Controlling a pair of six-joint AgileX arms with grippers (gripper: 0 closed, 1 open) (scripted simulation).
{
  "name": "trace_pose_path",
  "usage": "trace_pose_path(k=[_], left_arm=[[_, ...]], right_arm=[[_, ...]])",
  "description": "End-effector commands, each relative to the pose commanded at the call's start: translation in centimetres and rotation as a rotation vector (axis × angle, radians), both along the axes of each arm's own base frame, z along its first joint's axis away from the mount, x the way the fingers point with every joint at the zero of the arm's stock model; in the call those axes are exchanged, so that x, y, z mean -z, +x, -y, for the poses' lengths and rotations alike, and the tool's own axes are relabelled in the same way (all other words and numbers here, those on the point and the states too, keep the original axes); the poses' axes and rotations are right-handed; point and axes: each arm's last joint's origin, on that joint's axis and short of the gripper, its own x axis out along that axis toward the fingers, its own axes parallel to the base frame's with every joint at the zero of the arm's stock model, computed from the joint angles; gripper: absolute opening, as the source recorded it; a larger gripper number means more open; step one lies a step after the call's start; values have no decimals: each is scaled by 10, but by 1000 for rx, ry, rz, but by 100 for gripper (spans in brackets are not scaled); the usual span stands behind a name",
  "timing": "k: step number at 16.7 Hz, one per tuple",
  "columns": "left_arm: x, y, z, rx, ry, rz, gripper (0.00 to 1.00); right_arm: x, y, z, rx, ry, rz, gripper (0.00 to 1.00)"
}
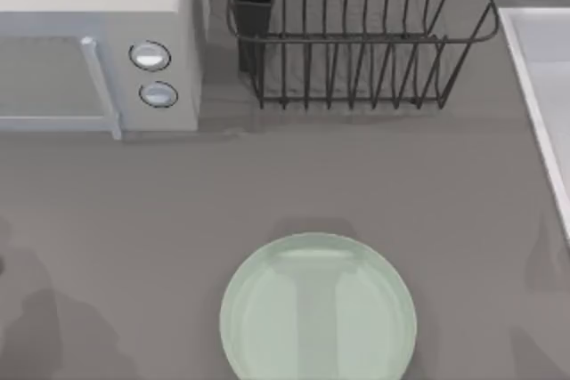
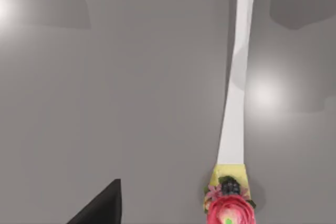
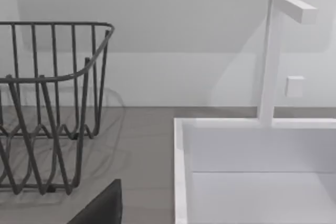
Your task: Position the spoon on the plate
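Note:
The pale mint-green plate (image 1: 318, 309) lies at the table's front middle in the top view, with nothing on it. In the left wrist view the spoon's thin white handle (image 2: 234, 103) stretches across the grey table surface and ends in a red-pink flower ornament (image 2: 229, 211). The spoon's bowl is cut off by the picture's edge. A dark piece of my left gripper (image 2: 100, 208) juts in beside the handle, apart from it. A similar dark piece of my right gripper (image 3: 100, 208) hangs over the table between the rack and the sink.
A white microwave (image 1: 98, 42) stands at the back left. At the back middle is a black wire dish rack (image 1: 356, 33), also seen as the rack (image 3: 47, 108) in the right wrist view. A white sink (image 1: 543, 95) with its faucet (image 3: 273, 56) runs along the right edge.

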Motion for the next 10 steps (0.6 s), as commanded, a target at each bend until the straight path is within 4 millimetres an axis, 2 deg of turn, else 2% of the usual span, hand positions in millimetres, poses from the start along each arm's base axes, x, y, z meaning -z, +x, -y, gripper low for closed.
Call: trace_pose_path(k=[2, 4, 10], left_arm=[[4, 0, -1, -2, -1, -2, 100], [18, 2, -2, -3, -3, -5, 100], [83, 3, -3, -4, 4, 6, 100]], right_arm=[[0, 0, 0, 0, 0, 0, 100], [0, 0, 0, 0, 0, 0, 100], [0, 0, 0, 0, 0, 0, 100]])
